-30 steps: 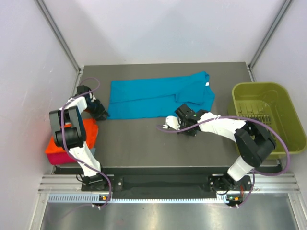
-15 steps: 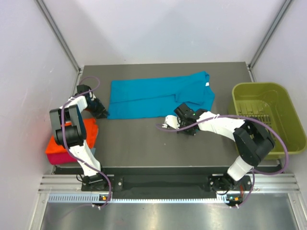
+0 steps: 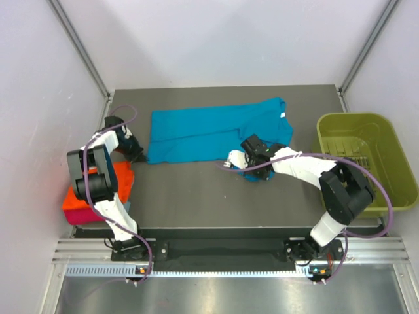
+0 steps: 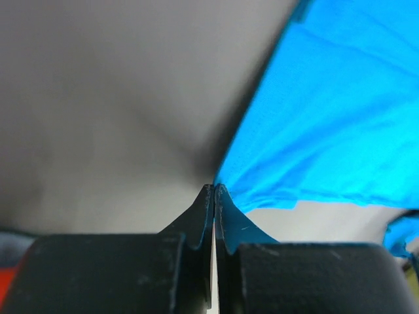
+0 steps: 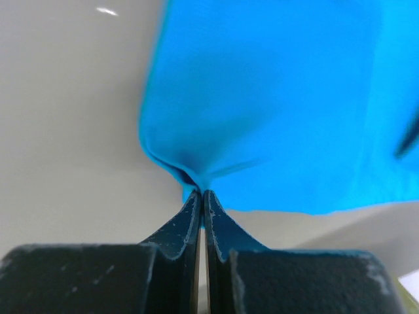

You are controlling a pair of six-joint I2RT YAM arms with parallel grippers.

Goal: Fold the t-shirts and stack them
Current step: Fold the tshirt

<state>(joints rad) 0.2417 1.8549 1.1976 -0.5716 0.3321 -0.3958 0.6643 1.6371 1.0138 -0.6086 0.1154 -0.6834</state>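
Stock on counter (image 3: 196, 196), listed left to right.

1. Far left, near corner: orange t-shirt (image 3: 123, 178), folded, lying on magenta-pink t-shirt (image 3: 82, 216). Only a strip of the pink showing at the near side. Both partly masked by the left arm.

2. Left claw (image 4: 215, 193): pressed fully together, no gap. Tips meeting the near-left corner of the teal t-shirt (image 3: 209, 134), with that corner apparently nipped between them.

3. Teal t-shirt: spread flat on the far half of the counter, well apart from the folded pair. Long axis running left to right. Small white neck label (image 3: 283, 116) at the far-right end. Cloth extending to the far side and rightward from the left claw.

4. Right claw (image 5: 201, 196): pinched together on the near edge of the same shirt, toward its right end. Cloth puckered into a small fold at the tips.

5. Far right: olive-green basket (image 3: 357, 116), apart from the shirt and untouched.

Relation governing the coming move: both grips on the near long edge, one arm at each end, body of the shirt on the far side of both. Judged next: near edge raised evenly and carried toward the far edge, folding along the long axis. Uneven lift likely to skew the crease.
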